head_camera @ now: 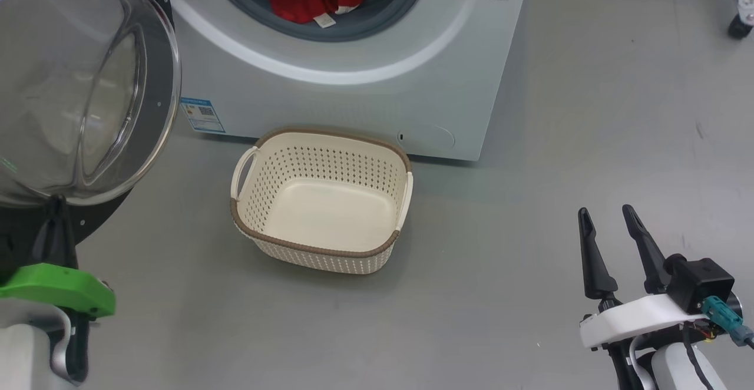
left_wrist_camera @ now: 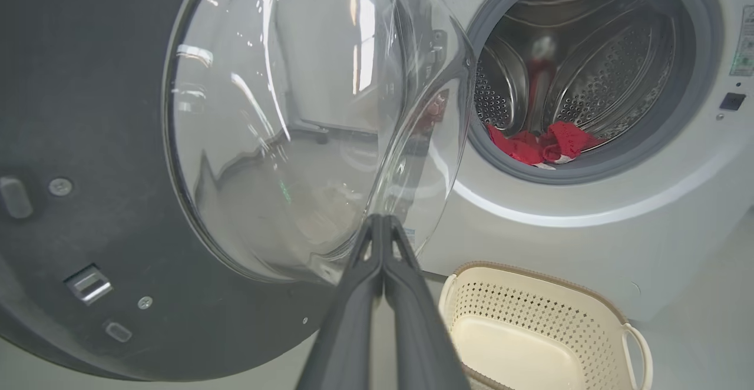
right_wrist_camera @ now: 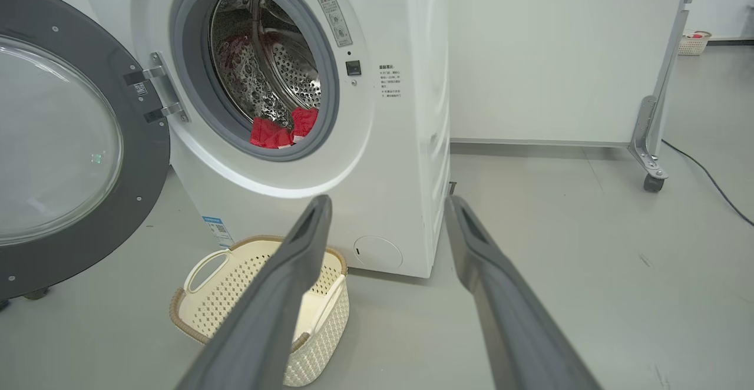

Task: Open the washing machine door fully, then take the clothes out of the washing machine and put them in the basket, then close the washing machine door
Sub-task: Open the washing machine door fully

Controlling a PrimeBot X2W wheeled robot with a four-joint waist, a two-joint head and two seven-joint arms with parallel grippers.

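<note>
Low on the washing machine (head_camera: 365,107) sat a blue sticker (head_camera: 202,114) (print unreadable); left hand (left_wrist_camera: 382,225) pressed together, right hand (head_camera: 605,210) apart.

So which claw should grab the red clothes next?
Probably the right claw: it's open and free, facing the red clothes in the white washing machine. The left claw is shut, tips at the clear glass window of the round black door.

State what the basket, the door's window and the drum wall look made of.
Basket: likely moulded plastic, matte cream, perforated sides, brown woven-look rim. Door window: clear glass or plastic, glossy, with reflections. Drum wall: probably stainless steel, shiny and punched with holes.
</note>
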